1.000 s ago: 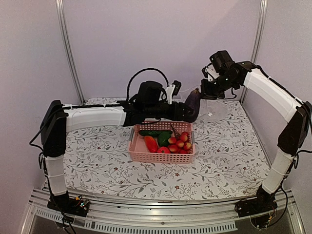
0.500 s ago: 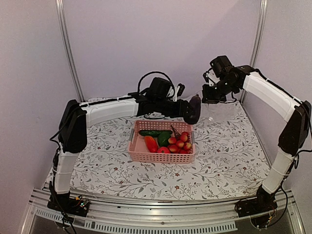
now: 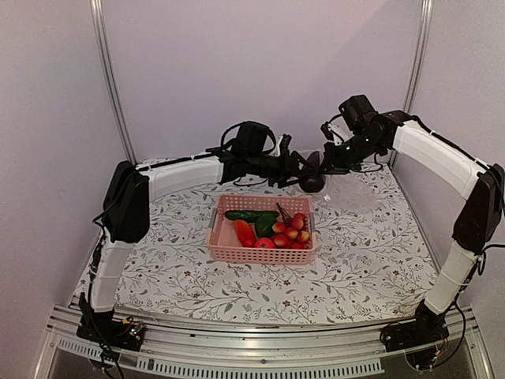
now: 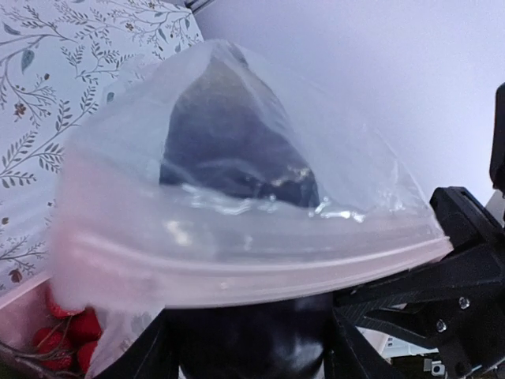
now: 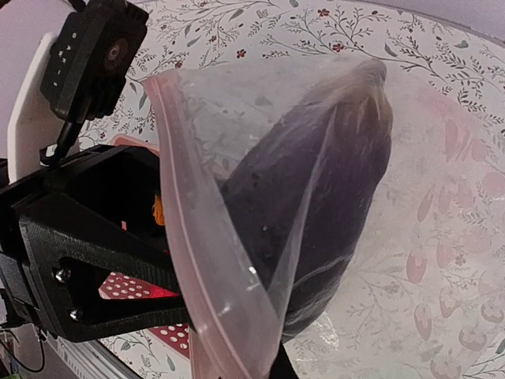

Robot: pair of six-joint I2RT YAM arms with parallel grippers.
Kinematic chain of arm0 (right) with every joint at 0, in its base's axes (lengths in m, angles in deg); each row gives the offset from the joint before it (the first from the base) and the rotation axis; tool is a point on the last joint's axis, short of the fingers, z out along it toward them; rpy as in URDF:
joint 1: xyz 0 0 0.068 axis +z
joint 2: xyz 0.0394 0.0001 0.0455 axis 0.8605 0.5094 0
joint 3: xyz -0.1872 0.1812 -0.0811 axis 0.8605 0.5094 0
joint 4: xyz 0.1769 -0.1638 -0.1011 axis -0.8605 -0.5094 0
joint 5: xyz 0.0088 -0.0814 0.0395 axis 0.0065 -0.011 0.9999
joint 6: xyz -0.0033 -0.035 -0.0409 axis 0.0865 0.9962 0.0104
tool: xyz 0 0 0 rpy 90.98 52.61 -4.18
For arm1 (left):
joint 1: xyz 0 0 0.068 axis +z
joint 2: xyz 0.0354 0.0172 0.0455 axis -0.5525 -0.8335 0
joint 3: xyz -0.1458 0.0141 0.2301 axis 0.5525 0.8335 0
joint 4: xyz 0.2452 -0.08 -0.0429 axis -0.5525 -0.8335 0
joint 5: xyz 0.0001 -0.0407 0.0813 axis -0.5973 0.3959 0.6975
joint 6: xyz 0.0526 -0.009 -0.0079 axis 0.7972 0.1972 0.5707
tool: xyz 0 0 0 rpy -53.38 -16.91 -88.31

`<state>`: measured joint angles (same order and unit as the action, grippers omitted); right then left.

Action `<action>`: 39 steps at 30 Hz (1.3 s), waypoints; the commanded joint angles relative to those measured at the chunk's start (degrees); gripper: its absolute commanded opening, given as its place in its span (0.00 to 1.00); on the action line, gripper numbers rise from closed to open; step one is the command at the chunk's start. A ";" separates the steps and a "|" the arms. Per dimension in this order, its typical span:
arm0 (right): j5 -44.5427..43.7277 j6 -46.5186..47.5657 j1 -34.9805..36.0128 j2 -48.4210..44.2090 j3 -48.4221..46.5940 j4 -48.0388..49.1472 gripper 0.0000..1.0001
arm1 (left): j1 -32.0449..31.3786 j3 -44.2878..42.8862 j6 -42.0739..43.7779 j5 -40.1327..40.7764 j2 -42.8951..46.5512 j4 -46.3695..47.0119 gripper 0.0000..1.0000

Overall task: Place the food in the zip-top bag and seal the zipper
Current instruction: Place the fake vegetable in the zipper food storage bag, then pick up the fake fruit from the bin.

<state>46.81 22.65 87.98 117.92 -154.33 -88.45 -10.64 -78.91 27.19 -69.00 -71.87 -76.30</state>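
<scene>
Purple eggplant [image 3: 314,180] sits clamped in the left gripper [image 3: 301,170] beyond the pink basket [image 3: 260,253]. It meets the zip-top bag [image 3: 353,189], whose mouth the right gripper [image 3: 333,160] pinches, and open table [image 3: 371,253] lies to the right. From the left wrist, we see the zipper [image 4: 252,268] crossing the eggplant, its tip blurred behind plastic. From the right wrist, the eggplant is partly inside the bag, and that gripper's own fingers are cut off.

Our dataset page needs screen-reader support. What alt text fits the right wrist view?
A dark eggplant, held by the left pincer, sits partly inside an open clear bag. A floral table lies behind.
</scene>
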 commanded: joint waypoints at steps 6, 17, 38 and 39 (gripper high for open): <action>-5.31 -0.85 0.32 -0.20 -1.76 -2.68 0.00 | 0.59 -3.80 -1.15 5.50 1.55 -5.28 0.65; -7.94 -1.96 -0.30 -0.98 -0.87 -3.16 0.00 | 0.24 -0.70 8.28 10.50 9.35 -10.45 0.79; -9.78 0.39 -0.30 -5.05 6.17 -2.20 0.00 | 1.42 16.13 14.47 17.36 13.19 -23.78 0.63; -9.71 0.39 -0.29 -4.90 6.08 -2.28 0.00 | 1.51 14.76 14.17 16.99 11.82 -23.82 0.61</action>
<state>37.52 22.43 87.80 114.16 -148.58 -91.03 -9.77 -59.88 42.43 -50.25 -56.07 -98.77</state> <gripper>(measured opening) 0.004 0.637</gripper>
